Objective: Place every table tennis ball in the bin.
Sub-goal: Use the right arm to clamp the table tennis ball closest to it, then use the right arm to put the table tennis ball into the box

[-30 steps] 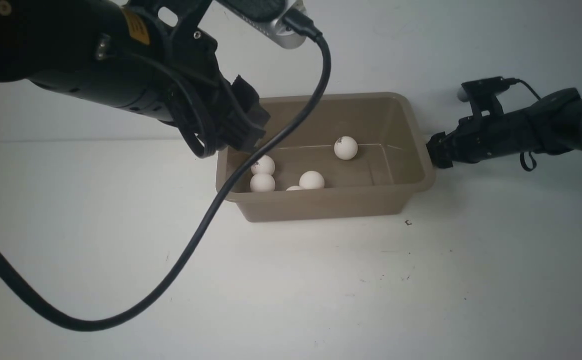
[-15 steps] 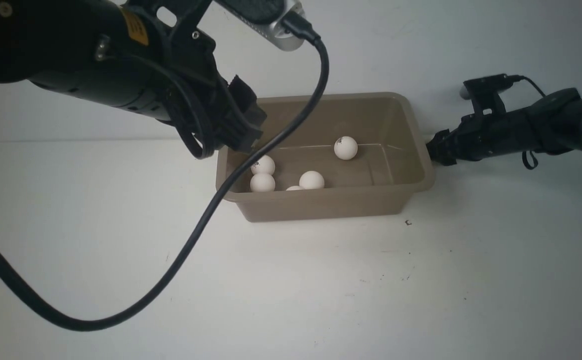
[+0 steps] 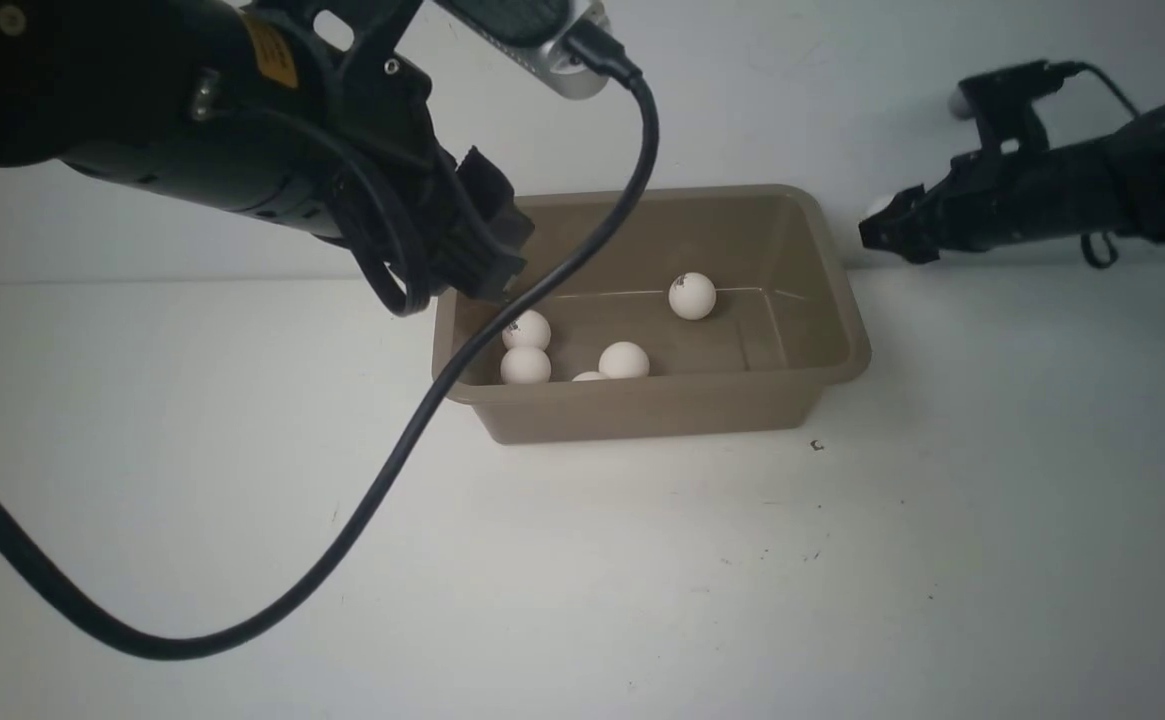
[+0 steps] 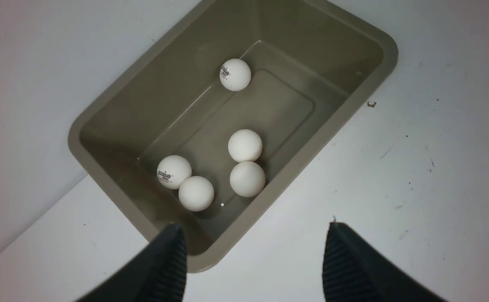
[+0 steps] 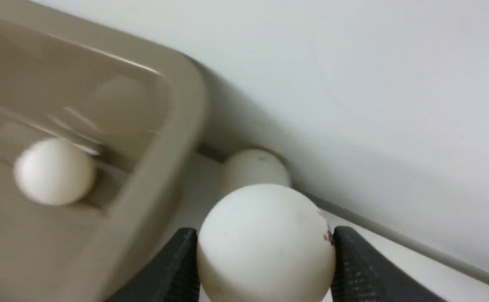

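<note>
The taupe bin [image 3: 835, 300] stands at the table's far middle, against the wall. Several white table tennis balls lie in it, one at the back [image 3: 692, 296] and the others near its left end [image 3: 527, 330]. The left wrist view shows the bin [image 4: 101, 113] with the balls on its floor [image 4: 245, 145]. My left gripper [image 4: 254, 260] is open and empty above the bin's left end [image 3: 490, 245]. My right gripper [image 3: 880, 228] is raised off the table beyond the bin's right end. It is shut on a ball [image 5: 265, 243]. Another white ball [image 5: 254, 167] seems to lie at the wall's foot by the bin's corner [image 5: 177, 126].
A thick black cable [image 3: 392, 480] hangs from my left arm and loops over the table in front of the bin's left end. The white wall stands right behind the bin. A small dark speck [image 3: 817, 445] lies in front of the bin.
My right gripper has risen from the table beside the bin's right end, holding a ball. My left arm and the balls in the bin have not moved.
</note>
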`<action>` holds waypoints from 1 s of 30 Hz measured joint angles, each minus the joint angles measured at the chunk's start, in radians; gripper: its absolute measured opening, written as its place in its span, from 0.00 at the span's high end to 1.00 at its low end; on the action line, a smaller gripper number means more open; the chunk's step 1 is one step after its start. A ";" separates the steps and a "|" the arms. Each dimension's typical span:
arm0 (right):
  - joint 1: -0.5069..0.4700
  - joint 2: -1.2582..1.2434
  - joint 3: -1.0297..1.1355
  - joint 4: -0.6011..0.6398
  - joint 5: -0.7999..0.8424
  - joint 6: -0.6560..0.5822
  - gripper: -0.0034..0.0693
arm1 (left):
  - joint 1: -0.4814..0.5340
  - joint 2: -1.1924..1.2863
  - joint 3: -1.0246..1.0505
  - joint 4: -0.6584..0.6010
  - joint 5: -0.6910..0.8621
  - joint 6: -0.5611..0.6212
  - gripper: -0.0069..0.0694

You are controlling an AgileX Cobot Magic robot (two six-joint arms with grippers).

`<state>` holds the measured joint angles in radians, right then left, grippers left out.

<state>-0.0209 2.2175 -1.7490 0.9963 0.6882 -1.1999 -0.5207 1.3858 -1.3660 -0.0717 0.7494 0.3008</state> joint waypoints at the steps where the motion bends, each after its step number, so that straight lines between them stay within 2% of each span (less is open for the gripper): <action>1: 0.000 -0.008 0.000 0.006 0.028 -0.006 0.45 | 0.000 0.000 0.000 0.000 0.000 0.000 0.39; 8: 0.016 -0.052 0.000 0.080 0.163 -0.071 0.45 | 0.000 0.000 0.000 0.000 -0.010 0.000 0.39; 13: 0.064 -0.083 0.000 0.122 0.256 -0.116 0.45 | 0.000 0.000 0.000 0.000 -0.016 0.000 0.39; 18: 0.133 -0.067 0.000 0.109 0.259 -0.129 0.45 | 0.000 0.000 0.000 0.000 -0.016 0.000 0.39; 23: 0.140 -0.061 0.000 0.090 0.234 -0.129 0.44 | 0.000 0.000 0.000 0.000 -0.016 0.000 0.39; 25: 0.138 -0.061 0.000 0.077 0.215 -0.126 0.38 | 0.000 0.000 0.000 0.000 -0.016 0.000 0.39; 26: 0.136 -0.061 0.000 0.069 0.201 -0.121 0.31 | 0.000 0.000 0.000 -0.002 -0.015 0.000 0.39; 27: 0.136 -0.061 0.000 0.069 0.201 -0.121 0.31 | 0.000 0.000 0.000 -0.002 -0.015 0.000 0.39; 28: 0.133 -0.061 0.000 0.066 0.181 -0.117 0.23 | 0.000 0.000 0.000 -0.003 -0.014 0.000 0.39; 30: 0.128 -0.063 0.000 0.066 0.159 -0.113 0.18 | 0.000 0.000 0.000 -0.003 -0.013 0.000 0.39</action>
<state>0.1072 2.1550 -1.7490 1.0626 0.8474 -1.3130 -0.5207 1.3858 -1.3660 -0.0746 0.7365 0.3008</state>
